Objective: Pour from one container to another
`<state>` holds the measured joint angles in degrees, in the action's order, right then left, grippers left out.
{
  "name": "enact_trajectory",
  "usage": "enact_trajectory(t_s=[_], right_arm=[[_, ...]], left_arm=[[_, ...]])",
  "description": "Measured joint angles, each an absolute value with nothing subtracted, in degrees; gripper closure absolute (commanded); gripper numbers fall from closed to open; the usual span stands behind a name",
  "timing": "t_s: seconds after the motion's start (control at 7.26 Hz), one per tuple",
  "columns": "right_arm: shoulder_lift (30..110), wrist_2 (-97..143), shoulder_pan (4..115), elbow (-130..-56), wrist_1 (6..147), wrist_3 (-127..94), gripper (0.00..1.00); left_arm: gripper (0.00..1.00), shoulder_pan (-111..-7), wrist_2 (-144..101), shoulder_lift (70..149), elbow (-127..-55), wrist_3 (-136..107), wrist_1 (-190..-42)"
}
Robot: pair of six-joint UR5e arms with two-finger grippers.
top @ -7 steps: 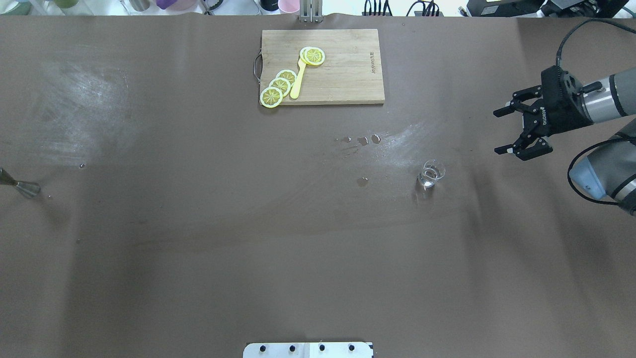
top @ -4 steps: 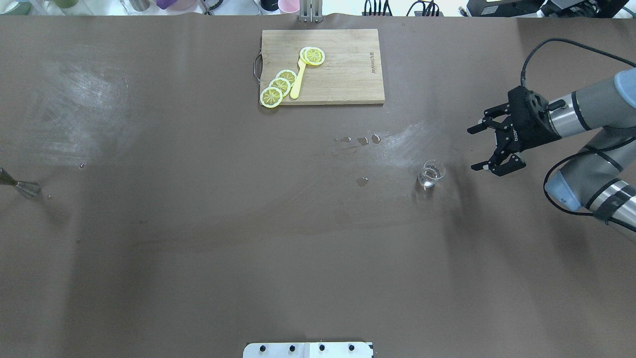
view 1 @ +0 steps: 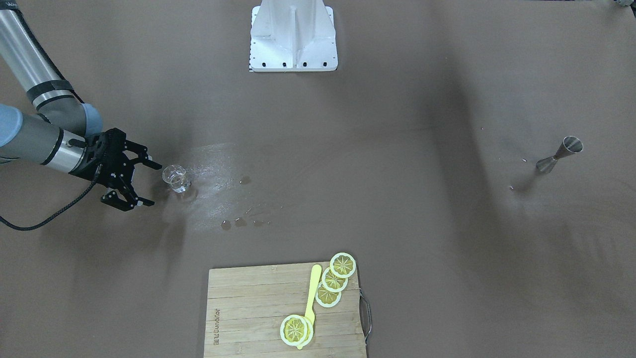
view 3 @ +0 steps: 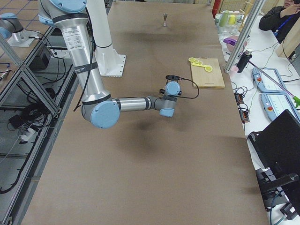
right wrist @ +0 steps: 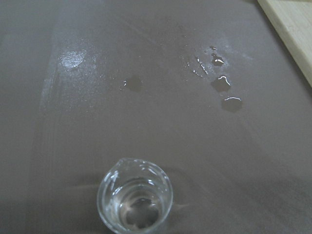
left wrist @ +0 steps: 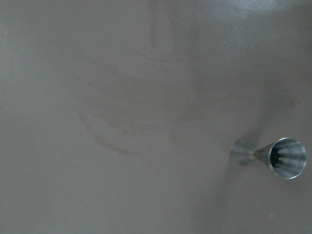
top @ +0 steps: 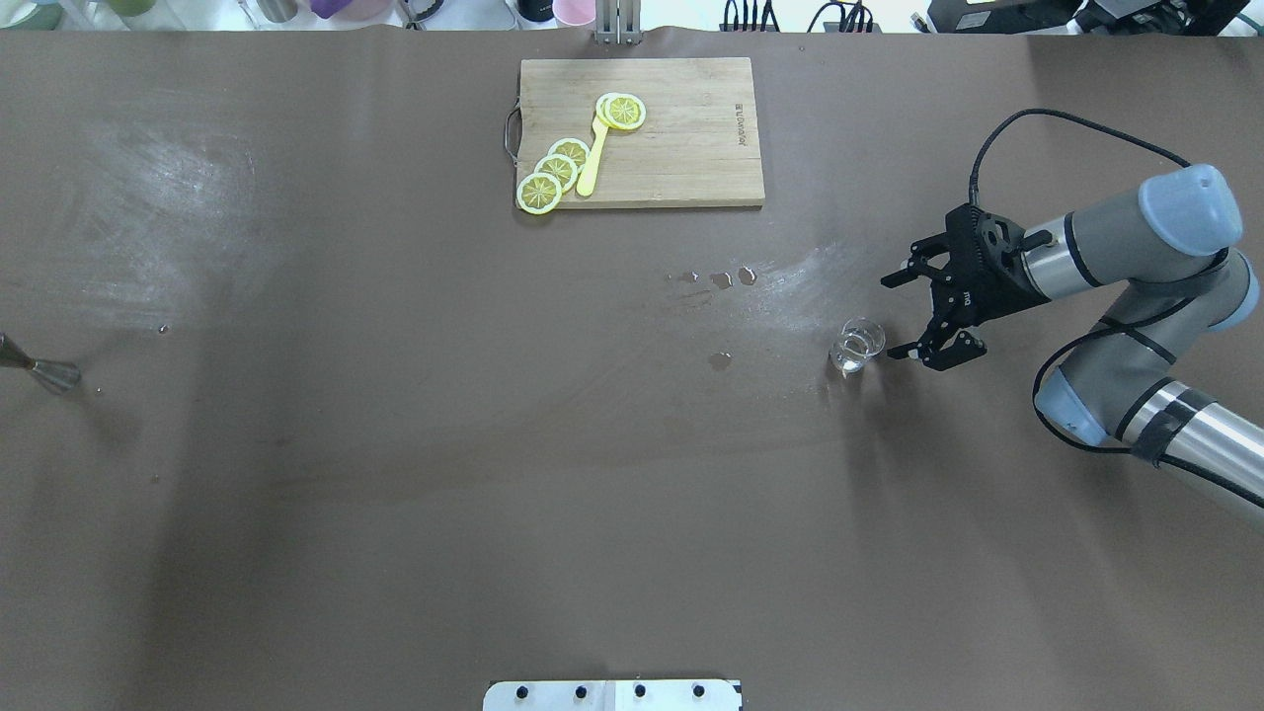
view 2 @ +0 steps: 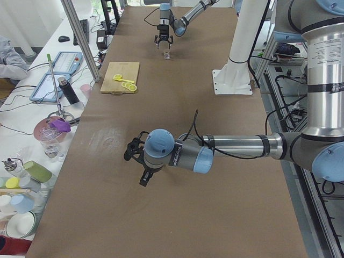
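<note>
Honestly, my worry is the little glass beaker (top: 855, 348), upright on the table (top: 395, 494) with clear liquid in its bottom. The right tool (top: 890, 318) hangs just beside it, fingers spread wide and empty, and the beaker is not yet between them. One fingertip looks nearly in line with the rim, so a push forward could clip it and tip it over. Droplets (top: 722, 279) glisten on the table nearby, so a nudged glass may skate. The steel jigger (top: 54, 373) stands well apart at the far left end, its mouth narrow, and a hasty tilt could miss it. The left tool (view 2: 137, 161) shows only from the side, but I can tell it is spread open.
</note>
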<state>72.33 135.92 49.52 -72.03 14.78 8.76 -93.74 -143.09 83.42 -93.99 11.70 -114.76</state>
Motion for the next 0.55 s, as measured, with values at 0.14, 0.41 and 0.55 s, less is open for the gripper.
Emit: enact_trajectory(t_s=[0.14,0.41,0.55], right_arm=[[72.23,135.15,48.85,-71.95,14.69,8.75,0.0],[72.17,134.53,48.08,-71.9,14.44,8.71,0.0],[72.16,134.16,47.54,-71.9,14.37,8.72,0.0]], left_arm=[[0.02,-93.71,-141.63,83.55,-90.03,11.67,-127.6],[0.02,-93.69,-137.29,83.02,-82.15,9.07,-150.17],[0.02,-93.66,-136.33,82.62,-80.08,3.02,-157.25]])
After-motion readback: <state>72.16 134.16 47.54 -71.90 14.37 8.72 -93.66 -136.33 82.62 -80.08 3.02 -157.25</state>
